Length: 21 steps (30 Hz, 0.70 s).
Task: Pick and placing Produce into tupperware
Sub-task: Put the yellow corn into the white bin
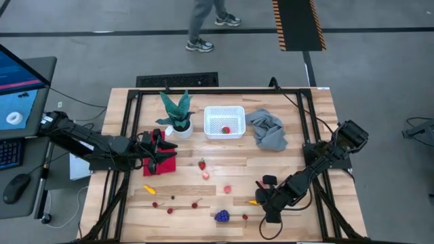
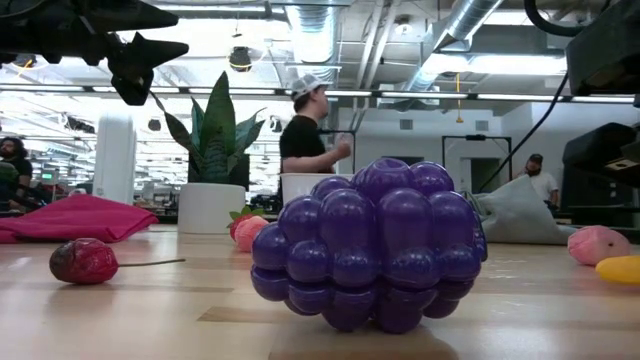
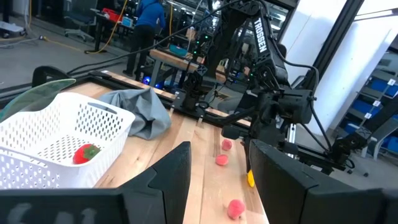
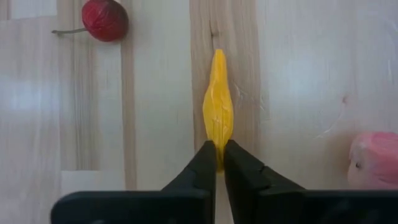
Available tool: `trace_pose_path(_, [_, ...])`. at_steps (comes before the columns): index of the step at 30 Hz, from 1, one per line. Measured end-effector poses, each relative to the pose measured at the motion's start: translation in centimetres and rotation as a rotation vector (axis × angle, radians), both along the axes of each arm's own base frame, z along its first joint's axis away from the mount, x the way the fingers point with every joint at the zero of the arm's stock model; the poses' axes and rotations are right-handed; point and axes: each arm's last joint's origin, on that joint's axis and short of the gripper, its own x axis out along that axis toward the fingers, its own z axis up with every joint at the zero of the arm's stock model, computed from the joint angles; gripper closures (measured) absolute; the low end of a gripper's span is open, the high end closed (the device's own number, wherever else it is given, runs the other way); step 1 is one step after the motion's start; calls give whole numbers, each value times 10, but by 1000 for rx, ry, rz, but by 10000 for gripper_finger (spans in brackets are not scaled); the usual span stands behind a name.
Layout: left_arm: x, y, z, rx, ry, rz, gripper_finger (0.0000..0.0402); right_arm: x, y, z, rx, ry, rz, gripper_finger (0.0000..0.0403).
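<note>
The white tupperware (image 1: 224, 123) stands at the table's far middle with one red strawberry (image 3: 86, 152) inside. Produce lies scattered on the near half: a purple grape bunch (image 1: 222, 216), cherries (image 1: 194, 205), pink balls (image 1: 227, 190), a strawberry (image 1: 201, 164) and a yellow piece (image 1: 149, 190). My right gripper (image 1: 262, 198) is down at the near right, shut on another yellow piece (image 4: 217, 112). My left gripper (image 1: 160, 149) hovers open over the red cloth (image 1: 165, 165), left of the bin. My right gripper pinches the yellow piece by its thicker end between its two fingertips (image 4: 205, 163). It comes from above, pointing down at the table. The rest of the piece reaches out past the fingertips and seems to lie flat on the wood.
A potted plant (image 1: 178, 116) stands just left of the bin and a crumpled grey cloth (image 1: 268, 129) just right of it. A cherry (image 4: 104, 20) and a pink ball (image 4: 374, 160) lie near the held piece. A person walks beyond the table's far edge.
</note>
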Motion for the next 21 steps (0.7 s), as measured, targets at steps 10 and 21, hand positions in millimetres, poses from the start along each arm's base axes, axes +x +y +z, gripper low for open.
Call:
trace_pose_path(10, [0, 0, 0, 0, 0, 0, 246, 7, -8, 0, -24, -7, 11, 358])
trace_pose_path(21, [0, 0, -2, -1, 19, -1, 246, 30, -13, 35, -130, -6, 65, 358])
